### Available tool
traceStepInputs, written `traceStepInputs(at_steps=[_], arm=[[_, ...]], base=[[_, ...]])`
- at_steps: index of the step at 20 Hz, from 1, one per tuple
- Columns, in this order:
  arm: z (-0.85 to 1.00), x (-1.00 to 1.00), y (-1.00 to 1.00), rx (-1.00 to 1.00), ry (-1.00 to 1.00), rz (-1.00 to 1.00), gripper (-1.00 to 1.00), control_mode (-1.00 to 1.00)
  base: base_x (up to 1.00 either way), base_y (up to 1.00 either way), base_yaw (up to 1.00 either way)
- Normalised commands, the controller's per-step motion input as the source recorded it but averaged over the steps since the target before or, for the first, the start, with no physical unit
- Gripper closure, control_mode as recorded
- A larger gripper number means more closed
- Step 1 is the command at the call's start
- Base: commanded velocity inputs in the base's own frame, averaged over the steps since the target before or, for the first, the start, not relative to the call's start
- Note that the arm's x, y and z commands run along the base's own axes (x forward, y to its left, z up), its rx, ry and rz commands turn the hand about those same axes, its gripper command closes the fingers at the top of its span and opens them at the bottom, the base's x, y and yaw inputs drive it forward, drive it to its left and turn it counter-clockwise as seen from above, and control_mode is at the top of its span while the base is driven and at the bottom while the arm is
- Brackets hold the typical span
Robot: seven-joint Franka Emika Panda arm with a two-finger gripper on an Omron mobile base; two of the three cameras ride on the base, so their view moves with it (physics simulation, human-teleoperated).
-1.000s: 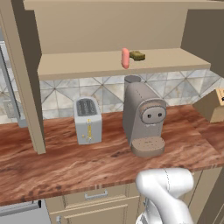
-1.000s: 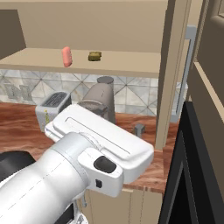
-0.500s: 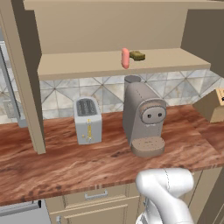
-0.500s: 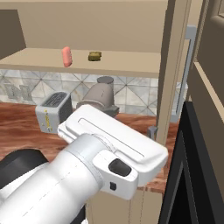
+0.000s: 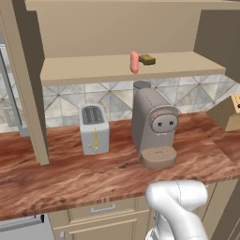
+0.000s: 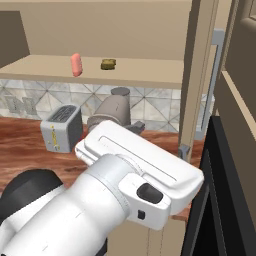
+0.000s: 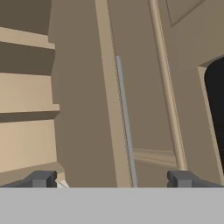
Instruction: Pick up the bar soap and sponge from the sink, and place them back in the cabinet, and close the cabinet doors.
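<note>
Evidently, with the bar soap (image 5: 134, 62) and sponge (image 5: 147, 59) shelved in the cabinet (image 5: 122, 68), door-closing is in hand: the gripper (image 7: 112, 179), spread wide and empty, is aimed at what appears to be the right door's handle (image 7: 125, 127), to be pushed shut.

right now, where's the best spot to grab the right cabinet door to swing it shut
Probably the vertical silver bar handle on the open right cabinet door. The open end effector already faces it, one finger on either side, so come straight in and close across the thin bar.
</note>
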Motion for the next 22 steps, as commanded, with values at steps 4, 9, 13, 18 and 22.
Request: traceStepInputs(at_steps=[4,9,13,18,22], arm=[[0.00,0.00,-0.02,0.00,0.00,0.00,-1.00,-1.00],[0.00,0.07,0.00,0.00,0.00,0.00,-1.00,-1.00],[0.00,0.09,0.00,0.00,0.00,0.00,-1.00,-1.00],[0.00,0.02,0.00,0.00,0.00,-0.03,-1.00,-1.00],[0.00,0.09,0.00,0.00,0.00,-0.10,-1.00,-1.00]], base=[[0.00,0.00,0.00],[0.00,0.00,0.00],[0.00,0.00,0.00],[0.00,0.00,0.00],[0.00,0.00,0.00]])
